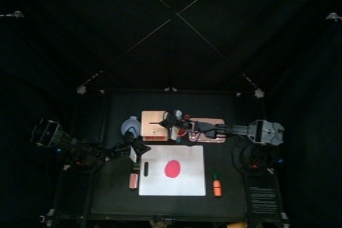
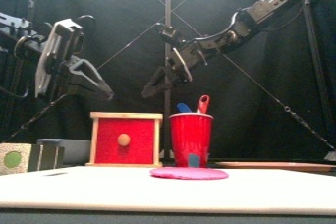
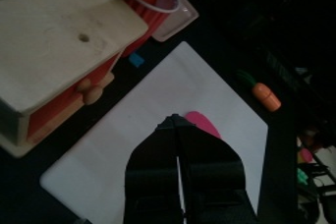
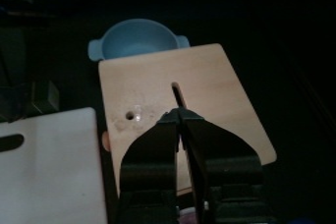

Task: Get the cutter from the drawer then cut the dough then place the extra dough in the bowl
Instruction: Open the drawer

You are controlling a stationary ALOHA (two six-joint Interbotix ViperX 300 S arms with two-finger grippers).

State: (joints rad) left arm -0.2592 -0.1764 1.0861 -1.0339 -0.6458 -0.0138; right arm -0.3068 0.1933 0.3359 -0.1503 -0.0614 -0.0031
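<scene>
The pale wooden box [image 1: 160, 120] stands behind the white cutting board [image 1: 174, 182], its red drawer front [image 2: 126, 140] closed. A flat red dough disc [image 1: 171, 168] lies on the board. My right gripper [image 4: 182, 116] hovers shut and empty over the box lid [image 4: 197, 81], near its slot. The blue-grey bowl [image 4: 138, 39] sits just beyond the box. My left gripper [image 3: 175, 122] hangs shut and empty above the board's [image 3: 144, 159] back left part, with the dough [image 3: 202, 124] peeking out beside its tip. No cutter is visible.
A red cup [image 2: 191, 138] holding a blue and a red toy knife stands right of the box. Two small things lie beside the board, a pinkish block at its left edge [image 1: 134, 179] and an orange toy carrot at its right [image 1: 214, 186].
</scene>
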